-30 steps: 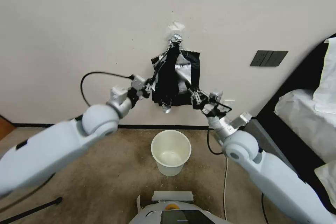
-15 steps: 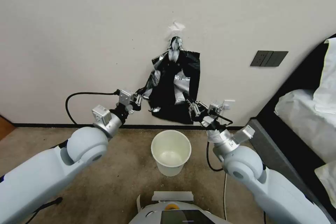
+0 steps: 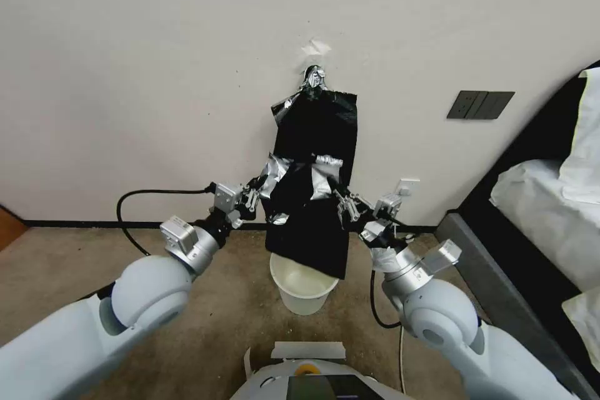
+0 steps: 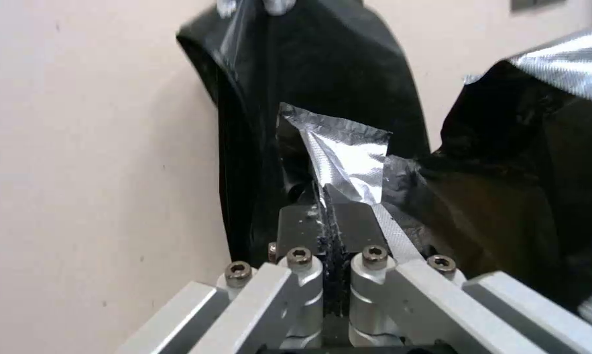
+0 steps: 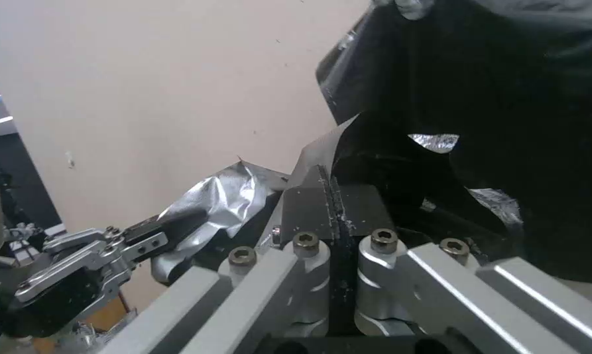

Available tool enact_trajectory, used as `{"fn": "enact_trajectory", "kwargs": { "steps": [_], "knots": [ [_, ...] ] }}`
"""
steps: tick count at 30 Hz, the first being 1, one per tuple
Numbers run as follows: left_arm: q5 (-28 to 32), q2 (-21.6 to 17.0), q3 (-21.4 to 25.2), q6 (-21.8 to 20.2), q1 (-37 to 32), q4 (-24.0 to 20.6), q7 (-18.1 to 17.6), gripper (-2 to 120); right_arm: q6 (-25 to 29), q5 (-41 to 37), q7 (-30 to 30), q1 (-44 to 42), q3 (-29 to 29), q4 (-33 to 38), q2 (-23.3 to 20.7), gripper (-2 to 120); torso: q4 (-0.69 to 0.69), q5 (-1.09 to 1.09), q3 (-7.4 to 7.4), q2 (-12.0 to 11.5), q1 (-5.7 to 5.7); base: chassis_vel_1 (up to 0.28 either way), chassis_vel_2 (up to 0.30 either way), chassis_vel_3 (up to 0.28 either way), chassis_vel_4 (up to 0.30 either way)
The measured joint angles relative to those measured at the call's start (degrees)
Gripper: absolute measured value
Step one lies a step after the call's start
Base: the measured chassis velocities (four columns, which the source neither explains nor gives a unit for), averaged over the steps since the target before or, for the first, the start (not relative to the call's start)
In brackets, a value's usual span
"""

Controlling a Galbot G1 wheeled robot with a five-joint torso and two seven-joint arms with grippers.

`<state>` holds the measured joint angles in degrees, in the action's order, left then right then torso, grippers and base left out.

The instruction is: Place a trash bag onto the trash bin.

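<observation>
Both grippers had dropped from the wall bundle (image 3: 317, 115), drawing the trash bag (image 3: 309, 225) down just above the trash bin (image 3: 304, 290). Left gripper (image 4: 327, 206) and right gripper (image 5: 329, 196) each had fingers clamped on a top corner. Opening and fitting it over the rim remained.

beyond my claws stands a plain off-white wall (image 3: 156, 62) with a dark baseboard (image 3: 75, 224). beneath them lies brownish carpet (image 3: 231, 300). past my right claw: a dark switch plate (image 3: 480, 104) and a bed (image 3: 550, 200).
</observation>
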<state>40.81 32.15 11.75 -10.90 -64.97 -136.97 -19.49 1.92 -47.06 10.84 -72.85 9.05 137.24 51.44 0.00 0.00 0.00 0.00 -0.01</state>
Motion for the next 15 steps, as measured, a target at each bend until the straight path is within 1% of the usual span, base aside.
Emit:
{"fn": "enact_trajectory", "kwargs": {
  "steps": [2,5,7,12,15],
  "knots": [
    [-1.1,1.1,-0.8,0.0,-0.5,1.0,0.0,0,0.4,0.1,0.0,0.0,-0.2,-1.2,0.6,0,0.01,-0.01,0.00,0.0,0.01,0.000,0.000,0.000,0.000],
    [-1.5,1.5,-1.0,0.0,-0.6,1.3,0.0,0,0.5,0.3,-0.1,0.0,-0.3,-1.6,0.8,0,0.00,0.00,0.00,0.0,0.01,0.000,0.000,0.000,0.000],
    [-2.2,2.7,-1.9,0.0,-0.8,2.2,0.1,0,1.1,1.2,-0.2,-0.7,-0.5,-3.3,1.4,0,0.00,0.00,0.00,0.0,0.01,0.000,0.000,0.000,0.000],
    [-2.4,3.5,-3.0,-0.1,-1.1,2.6,0.1,0,1.4,2.1,-0.2,-1.9,-0.4,-4.4,1.8,0,0.00,0.00,0.00,0.0,0.01,0.000,0.000,0.000,0.000],
    [-3.1,4.0,-3.5,-0.2,-2.6,2.6,0.1,0,1.8,2.8,-0.1,-3.7,0.2,-4.8,1.9,0,0.00,0.00,0.00,0.0,0.00,0.000,0.000,0.000,0.000]
  ]
}}
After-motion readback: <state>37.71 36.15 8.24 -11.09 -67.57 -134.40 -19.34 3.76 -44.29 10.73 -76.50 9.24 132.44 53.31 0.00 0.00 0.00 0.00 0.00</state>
